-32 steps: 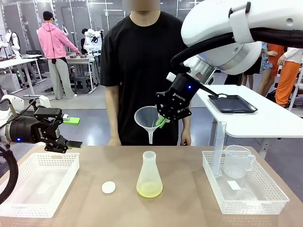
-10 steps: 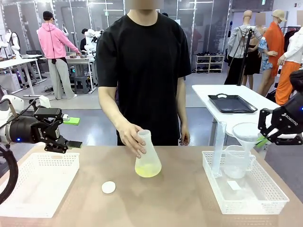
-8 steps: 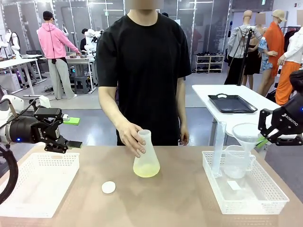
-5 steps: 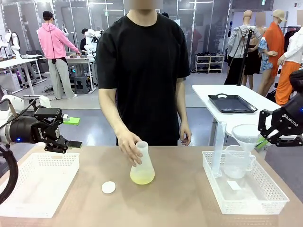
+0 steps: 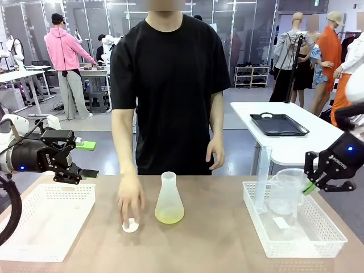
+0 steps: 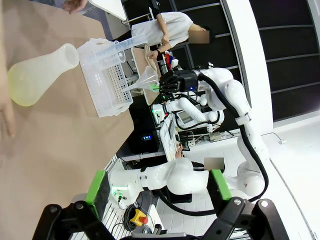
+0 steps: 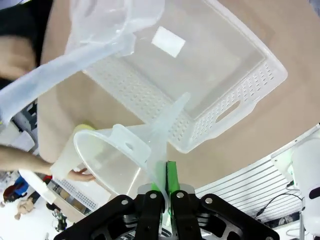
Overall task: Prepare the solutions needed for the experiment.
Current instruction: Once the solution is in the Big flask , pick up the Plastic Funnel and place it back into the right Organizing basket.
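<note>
The solutions are a shallow pale yellow-green layer in the bottom of a frosted conical flask, which stands upright at the table's middle. In the left wrist view the flask and its liquid lie at upper left. The person's hand rests on a small white cap beside the flask. My left gripper hangs open over the left basket, its fingers wide apart. My right gripper is shut on a clear funnel, low over the right basket.
A white basket sits at the left. The right basket holds a beaker and a tall graduated cylinder. In the right wrist view the basket, beaker and cylinder lie under the funnel.
The person set the flask down nearer the middle-left, let go and moved the hand to the white cap. My right gripper lowered the funnel toward the right basket. The left arm stayed still.
</note>
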`<action>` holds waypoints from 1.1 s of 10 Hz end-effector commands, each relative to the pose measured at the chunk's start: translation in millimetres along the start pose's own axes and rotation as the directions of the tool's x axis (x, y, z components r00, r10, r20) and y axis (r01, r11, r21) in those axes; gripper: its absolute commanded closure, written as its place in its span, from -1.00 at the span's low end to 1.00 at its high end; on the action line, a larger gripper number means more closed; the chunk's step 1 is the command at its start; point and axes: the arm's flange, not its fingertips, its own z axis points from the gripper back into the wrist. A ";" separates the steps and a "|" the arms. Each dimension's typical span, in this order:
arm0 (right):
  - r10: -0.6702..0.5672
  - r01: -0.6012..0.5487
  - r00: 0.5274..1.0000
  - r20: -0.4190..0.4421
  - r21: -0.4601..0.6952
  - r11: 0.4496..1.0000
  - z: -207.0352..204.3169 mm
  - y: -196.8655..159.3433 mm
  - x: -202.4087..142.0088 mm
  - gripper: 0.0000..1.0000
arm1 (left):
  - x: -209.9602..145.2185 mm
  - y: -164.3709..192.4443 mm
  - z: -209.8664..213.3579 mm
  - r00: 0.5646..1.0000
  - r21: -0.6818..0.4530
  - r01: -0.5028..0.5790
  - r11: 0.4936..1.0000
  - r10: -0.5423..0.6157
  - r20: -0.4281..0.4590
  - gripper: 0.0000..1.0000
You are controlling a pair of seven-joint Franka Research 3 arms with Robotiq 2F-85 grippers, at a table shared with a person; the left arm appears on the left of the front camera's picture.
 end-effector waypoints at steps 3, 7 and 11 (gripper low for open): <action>-0.165 0.154 0.985 -0.058 -0.151 0.976 -33.8 24.7 27.3 0.94 | 0.5 -1.2 -0.4 1.000 -0.018 0.001 1.000 -0.001 -0.001 -1.00; -0.221 0.212 0.975 -0.023 -0.213 0.954 -60.4 37.8 46.3 0.82 | 0.5 -1.2 -0.4 1.000 -0.018 0.001 1.000 -0.001 -0.001 -1.00; -0.255 0.245 0.967 -0.019 -0.211 0.946 -70.1 40.0 60.0 0.31 | 0.5 -1.2 -0.4 1.000 -0.018 0.001 1.000 -0.001 -0.001 -1.00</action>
